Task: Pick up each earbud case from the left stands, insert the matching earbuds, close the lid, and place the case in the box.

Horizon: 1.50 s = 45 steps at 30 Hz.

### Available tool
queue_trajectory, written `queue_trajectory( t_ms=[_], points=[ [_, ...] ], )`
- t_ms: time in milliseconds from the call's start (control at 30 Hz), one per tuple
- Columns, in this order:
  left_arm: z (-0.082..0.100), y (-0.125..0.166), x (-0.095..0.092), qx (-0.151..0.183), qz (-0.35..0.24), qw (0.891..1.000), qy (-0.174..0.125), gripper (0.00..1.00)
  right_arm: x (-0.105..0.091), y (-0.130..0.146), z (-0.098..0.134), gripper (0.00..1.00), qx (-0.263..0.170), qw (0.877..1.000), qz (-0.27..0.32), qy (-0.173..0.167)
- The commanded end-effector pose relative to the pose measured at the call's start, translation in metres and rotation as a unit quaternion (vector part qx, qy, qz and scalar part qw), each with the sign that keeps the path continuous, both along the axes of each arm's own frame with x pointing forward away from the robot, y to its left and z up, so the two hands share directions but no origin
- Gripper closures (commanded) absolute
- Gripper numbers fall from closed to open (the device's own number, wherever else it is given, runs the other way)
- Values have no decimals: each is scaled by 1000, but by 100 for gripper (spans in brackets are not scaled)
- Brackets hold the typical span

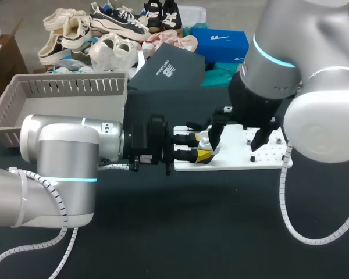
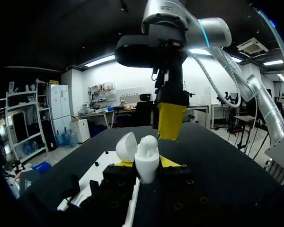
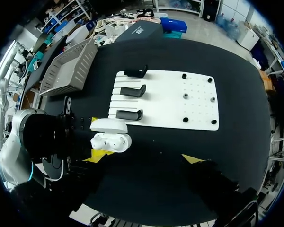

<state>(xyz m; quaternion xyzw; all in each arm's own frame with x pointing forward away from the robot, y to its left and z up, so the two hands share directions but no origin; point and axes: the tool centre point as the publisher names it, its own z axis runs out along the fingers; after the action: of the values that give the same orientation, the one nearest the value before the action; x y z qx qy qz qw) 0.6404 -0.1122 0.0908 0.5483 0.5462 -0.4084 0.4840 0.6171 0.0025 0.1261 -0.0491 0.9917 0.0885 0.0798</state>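
Observation:
A white earbud case [image 1: 205,140] stands with its lid open over the left end of the white stand board [image 1: 244,157]. My left gripper [image 1: 202,147] is shut on its body from two sides. In the left wrist view the case [image 2: 146,158] rises between my yellow tips, lid [image 2: 127,145] tilted back. From above, the case [image 3: 111,142] appears to hold two earbuds. My right gripper [image 1: 238,138] hangs open just above it, one yellow finger [image 2: 170,120] right behind the case. In the right wrist view that gripper [image 3: 144,158] is wide open, with the case beside its left finger.
Three black stands [image 3: 132,90] line the left side of the board [image 3: 180,104], with small pegs on its right part. A grey slatted basket [image 1: 58,93] sits at the back left, a dark box [image 1: 166,72] behind the board.

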Motion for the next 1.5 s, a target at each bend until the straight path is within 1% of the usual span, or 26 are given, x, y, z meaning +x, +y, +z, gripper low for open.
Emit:
queue_trajectory(
  t_ms=[33,400,467,533,633,900,1100,1167,1267,1367,1500],
  points=[
    [-1,0,-1,-1,3,1000,-2,100,7,6,-2,4,-3,1000,2,5],
    [-1,0,-1,-1,3,1000,-2,100,11,11,0,3,-5,1000,7,5],
    [-1,0,-1,-1,3,1000,-2,100,8,10,5,3,-4,1000,10,-2],
    [-1,0,-1,-1,3,1000,-2,100,7,8,11,1,-3,1000,9,-8],
    [-1,0,-1,-1,3,1000,-2,100,10,4,17,0,-8,1000,-3,-17],
    [-1,0,-1,-1,3,1000,-2,100,29,2,15,0,-23,999,-41,-18],
    [-1,0,-1,-1,3,1000,-2,100,47,3,16,0,-12,998,-61,-15],
    [-1,0,-1,-1,3,1000,-2,100,54,2,19,0,7,998,-64,-10],
    [-1,0,-1,-1,3,1000,-2,100,62,0,19,0,11,997,-73,-6],
    [-1,0,-1,-1,3,1000,-2,100,69,0,13,0,6,997,-80,3],
    [-1,0,-1,-1,3,1000,-2,100,70,1,0,0,0,996,-82,20]
  ],
)
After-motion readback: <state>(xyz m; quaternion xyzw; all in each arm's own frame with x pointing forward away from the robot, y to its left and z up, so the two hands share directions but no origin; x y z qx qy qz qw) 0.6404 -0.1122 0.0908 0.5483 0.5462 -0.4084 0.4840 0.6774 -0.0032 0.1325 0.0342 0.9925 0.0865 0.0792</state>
